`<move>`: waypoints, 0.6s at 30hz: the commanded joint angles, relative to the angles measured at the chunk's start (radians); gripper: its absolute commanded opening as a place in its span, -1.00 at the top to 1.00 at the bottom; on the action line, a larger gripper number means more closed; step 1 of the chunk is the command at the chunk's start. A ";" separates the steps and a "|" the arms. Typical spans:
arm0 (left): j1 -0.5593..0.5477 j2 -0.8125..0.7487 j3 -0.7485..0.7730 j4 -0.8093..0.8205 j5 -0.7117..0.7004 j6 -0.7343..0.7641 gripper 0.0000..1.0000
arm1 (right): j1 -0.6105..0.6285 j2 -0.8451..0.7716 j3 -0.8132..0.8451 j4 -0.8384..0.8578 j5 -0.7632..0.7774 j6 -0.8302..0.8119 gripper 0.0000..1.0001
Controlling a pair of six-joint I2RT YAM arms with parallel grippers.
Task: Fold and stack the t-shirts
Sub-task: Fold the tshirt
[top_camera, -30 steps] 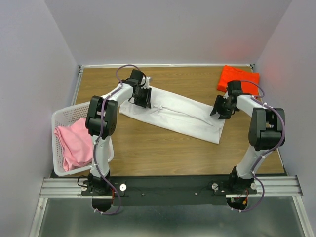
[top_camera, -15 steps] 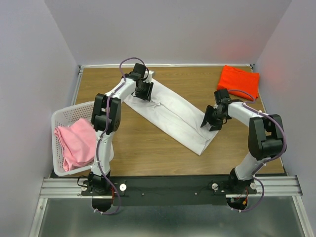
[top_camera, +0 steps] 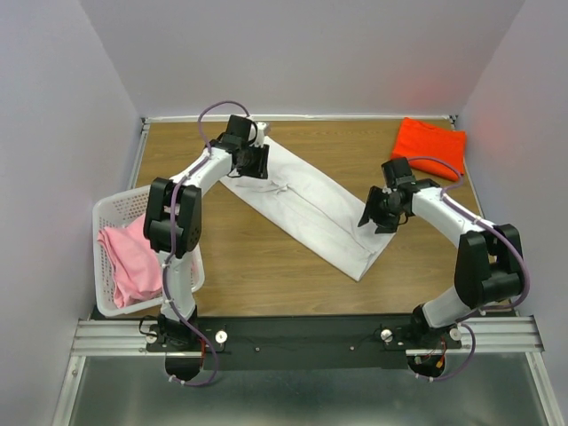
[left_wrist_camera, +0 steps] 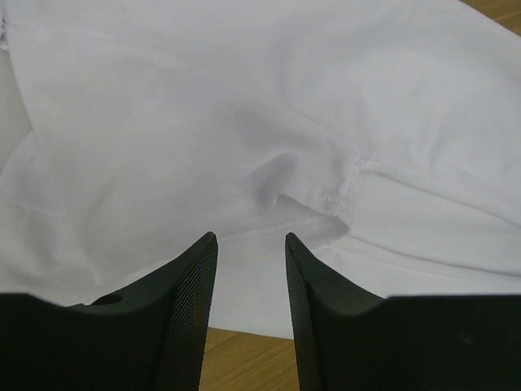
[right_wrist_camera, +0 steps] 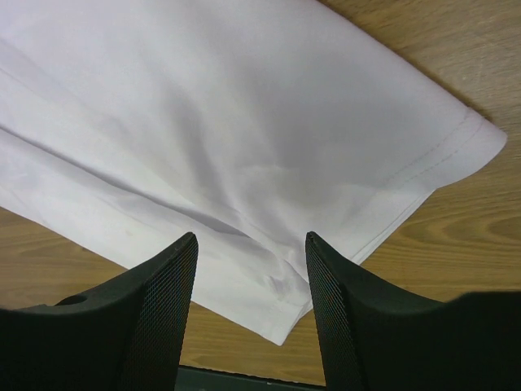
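White t-shirt lies flat on the surface as a long narrow band, running diagonally from far left to near right; it looks already folded lengthwise. Left tool sits at the far-left end of the band. In the left wrist view its jaws stand apart with nothing between them, and the cloth, with a seam and a small pucker, lies just beyond the tips. Right tool sits at the near-right end, over the stitched edge, jaws likewise parted and empty, fabric spread below them. Neither tool grips anything. Orange-red t-shirt rests folded in the far-right corner, well apart from the band. Pink t-shirt is bunched in the white lattice basket at the left edge. Judgement: step in hand is the fold of the white shirt, between the lengthwise fold and the crosswise one; task roughly a third along, one shirt done, one not started. Next move likely calls for one tool to pinch all layers at an end, lift low and carry it over to the other end, with edges kept aligned; the risk is catching only the top layer, which would open the fold
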 commanded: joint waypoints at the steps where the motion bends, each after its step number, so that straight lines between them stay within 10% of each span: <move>1: 0.017 0.026 -0.051 0.043 0.064 -0.035 0.05 | 0.027 -0.012 -0.036 -0.019 0.007 -0.002 -0.26; 18: 0.024 0.215 0.041 0.071 0.110 -0.097 0.06 | 0.066 0.016 -0.212 0.091 -0.090 -0.024 -0.26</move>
